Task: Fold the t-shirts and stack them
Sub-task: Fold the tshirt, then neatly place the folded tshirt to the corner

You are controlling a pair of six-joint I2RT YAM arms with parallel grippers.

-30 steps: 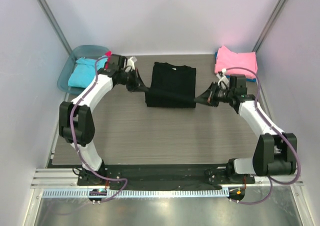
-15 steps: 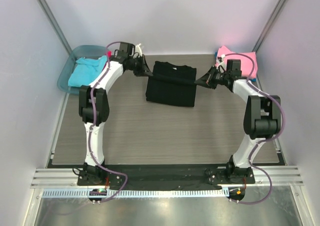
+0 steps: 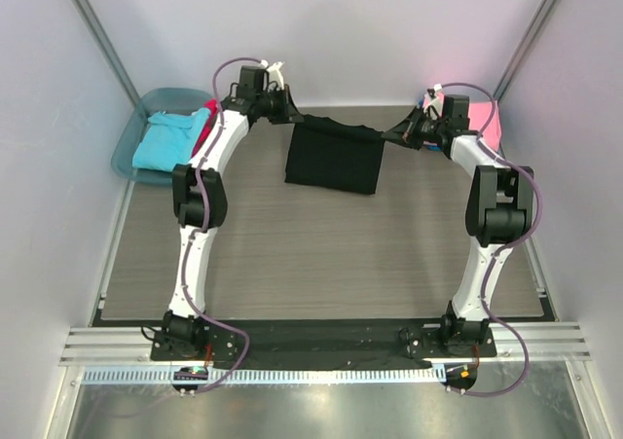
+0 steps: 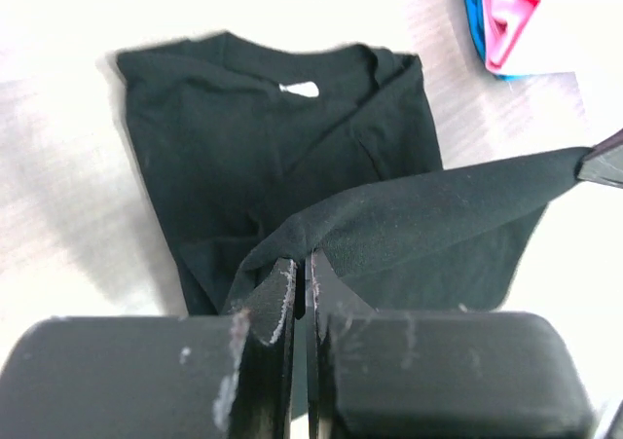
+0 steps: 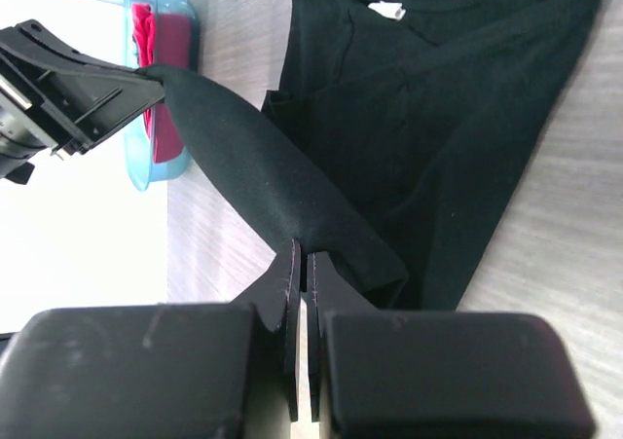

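- Wood-grain table (image 3: 311,264): both arms reach from its near edge toward 12 o'clock.
- Black t-shirt (image 3: 331,162): lies flat just past the table's centre, toward 12 o'clock. A band of its cloth is raised and stretched taut between the two grippers.
- Left gripper (image 3: 294,118) (image 4: 303,264): at 11 o'clock of the shirt, jaws pinched tight on the band's left end.
- Right gripper (image 3: 394,134) (image 5: 301,254): at 1 o'clock of the shirt, jaws clamped on the band's right end.
- Teal tub (image 3: 131,134): at 10 o'clock, holding a turquoise t-shirt (image 3: 167,142) and a red t-shirt (image 5: 161,79).
- Pink t-shirt (image 3: 484,120): at 2 o'clock, folded over a blue t-shirt (image 4: 474,16).
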